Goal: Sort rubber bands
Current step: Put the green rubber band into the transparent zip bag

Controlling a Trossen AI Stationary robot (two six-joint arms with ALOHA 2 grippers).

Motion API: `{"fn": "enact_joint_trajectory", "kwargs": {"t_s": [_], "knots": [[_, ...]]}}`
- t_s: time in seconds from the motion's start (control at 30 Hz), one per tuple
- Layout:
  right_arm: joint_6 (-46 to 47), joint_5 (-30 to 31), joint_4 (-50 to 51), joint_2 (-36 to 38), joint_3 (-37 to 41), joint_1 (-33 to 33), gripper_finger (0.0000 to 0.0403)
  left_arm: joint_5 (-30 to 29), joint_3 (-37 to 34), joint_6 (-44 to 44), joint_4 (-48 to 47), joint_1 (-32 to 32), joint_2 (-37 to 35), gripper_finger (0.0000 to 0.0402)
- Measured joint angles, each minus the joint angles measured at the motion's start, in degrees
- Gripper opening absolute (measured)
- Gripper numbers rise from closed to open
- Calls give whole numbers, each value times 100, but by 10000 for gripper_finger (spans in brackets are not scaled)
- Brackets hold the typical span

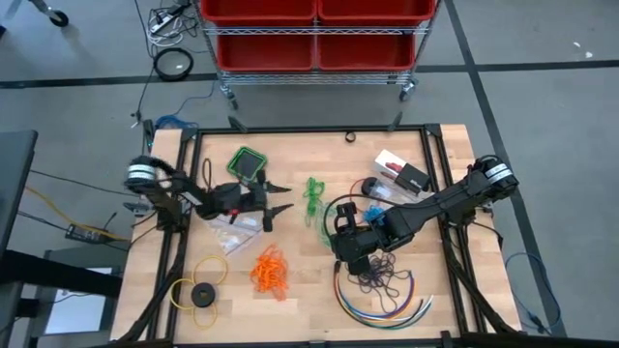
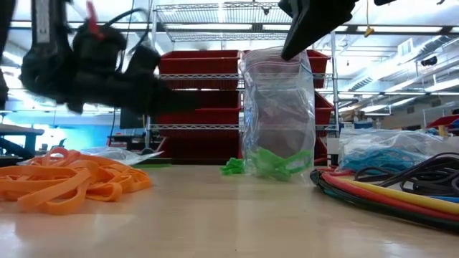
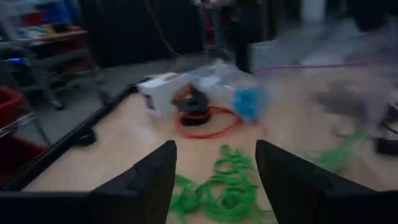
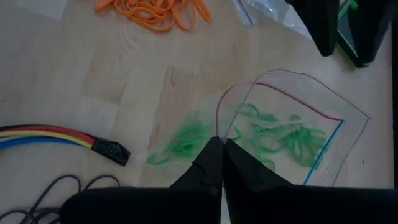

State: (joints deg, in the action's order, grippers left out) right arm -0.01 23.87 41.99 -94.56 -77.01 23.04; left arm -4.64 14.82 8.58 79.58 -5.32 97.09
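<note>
I see wood table [image 1: 290, 309] – red bins [image 1: 314, 29] on rack behind. Right gripper [image 4: 219, 163] pinched shut on bag [image 4: 292, 134] rim, green bands [image 4: 283, 140] inside and under. Left gripper [image 3: 214, 177] wide open, empty – above greens. Orange bands [image 1: 270, 271] near front, cables [image 1: 382, 295] right.

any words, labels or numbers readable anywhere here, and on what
None can be read.
White box at the table's far right: dark and red markings on top, too small to read.
Clear zip bag holding green rubber bands: only a red and a blue line, no print.
Red bins on the rack: no label visible.
</note>
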Motion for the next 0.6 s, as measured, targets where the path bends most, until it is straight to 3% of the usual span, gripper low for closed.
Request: {"fn": "enact_joint_trajectory", "kwargs": {"t_s": [0.13,0.27,0.6], "knots": [[-4,-1,-25,0,0,-49,0,-101,-48,-53,1014,-5,924,227],[-2,-1,-86,0,0,-71,0,-117,517,-462,272,-141,1216,227],[0,-5,-121,0,0,-21,0,85,1285,-1087,-1858,-657,1164,227]]}}
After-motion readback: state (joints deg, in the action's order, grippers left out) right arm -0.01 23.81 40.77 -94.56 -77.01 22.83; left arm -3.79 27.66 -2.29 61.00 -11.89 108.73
